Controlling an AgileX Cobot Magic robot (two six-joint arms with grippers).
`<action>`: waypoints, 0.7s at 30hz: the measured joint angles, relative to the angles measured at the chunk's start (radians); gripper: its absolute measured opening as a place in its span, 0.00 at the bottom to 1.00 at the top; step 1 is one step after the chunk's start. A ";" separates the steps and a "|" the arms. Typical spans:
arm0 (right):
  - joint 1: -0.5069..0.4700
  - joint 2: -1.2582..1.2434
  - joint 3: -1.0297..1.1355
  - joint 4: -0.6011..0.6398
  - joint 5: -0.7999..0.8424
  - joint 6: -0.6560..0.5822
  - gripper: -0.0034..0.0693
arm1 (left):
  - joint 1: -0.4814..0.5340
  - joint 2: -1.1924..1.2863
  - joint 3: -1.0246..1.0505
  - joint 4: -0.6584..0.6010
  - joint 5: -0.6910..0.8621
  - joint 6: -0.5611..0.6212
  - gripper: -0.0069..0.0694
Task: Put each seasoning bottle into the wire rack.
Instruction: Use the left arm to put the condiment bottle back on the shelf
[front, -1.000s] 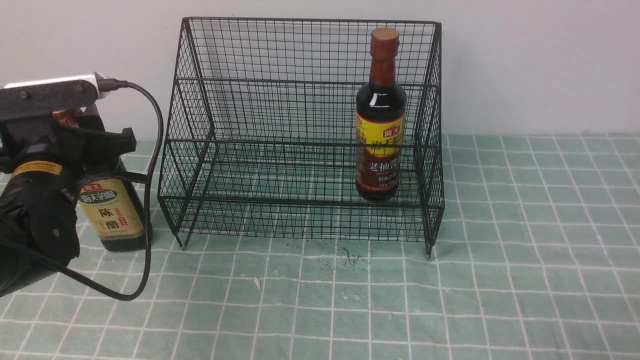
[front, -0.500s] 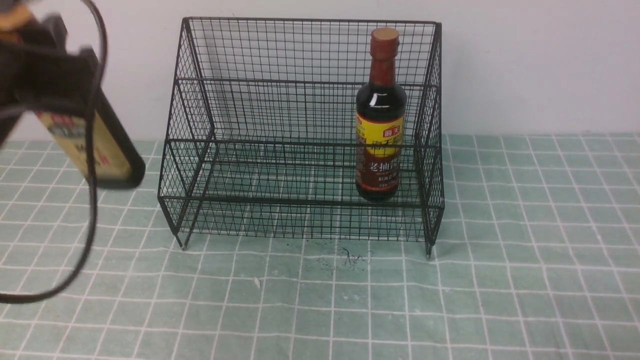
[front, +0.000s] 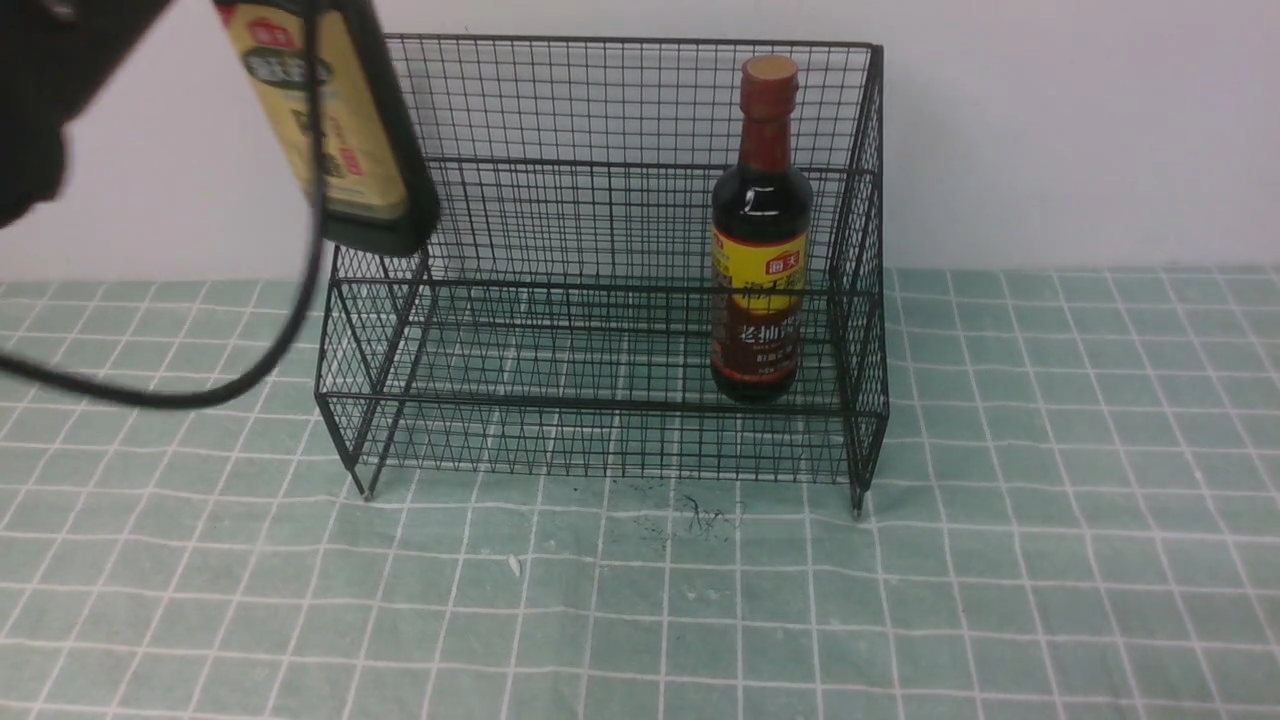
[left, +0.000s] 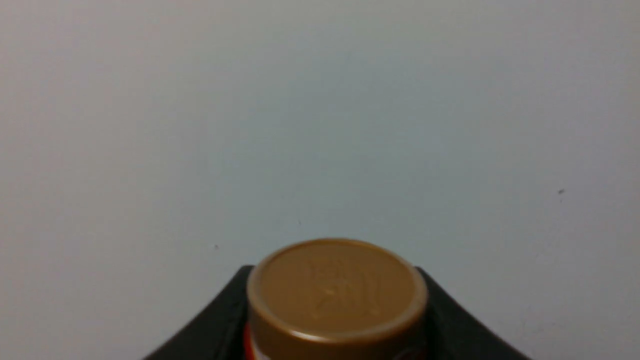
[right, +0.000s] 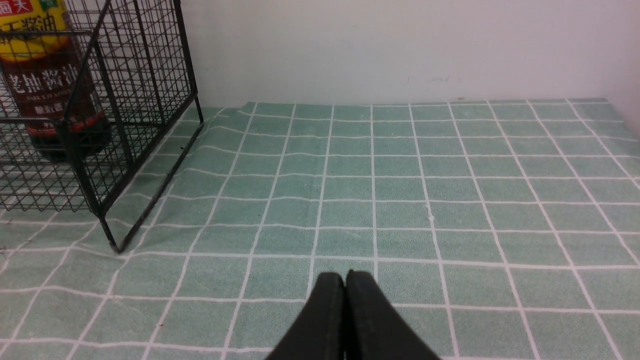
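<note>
Gold-capped, beige-labelled bottle (front: 352, 130) — tilted, aloft

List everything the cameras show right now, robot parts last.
wire rack: one, black, on the tablecloth by the wall
red-necked bottle: one, dark, yellow-and-maroon label, upright in the rack's lower tier, right end
gold-cap bottle: one, dark, beige label, tilted in the air by the rack's upper left corner
tablecloth: one, green with white grid
cable: one, black, hanging at left
left gripper: black, shut on the gold-cap bottle
right gripper: black, shut, empty, above tablecloth right of the rack
</note>
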 joint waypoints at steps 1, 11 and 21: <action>0.000 0.000 0.000 0.000 0.000 0.000 0.03 | -0.002 0.024 -0.012 -0.001 0.002 0.000 0.49; 0.000 0.000 0.000 0.000 0.000 0.000 0.03 | -0.005 0.192 -0.081 -0.067 -0.051 0.025 0.49; 0.000 0.000 0.000 0.000 0.000 0.000 0.03 | -0.005 0.289 -0.076 -0.124 -0.005 0.033 0.49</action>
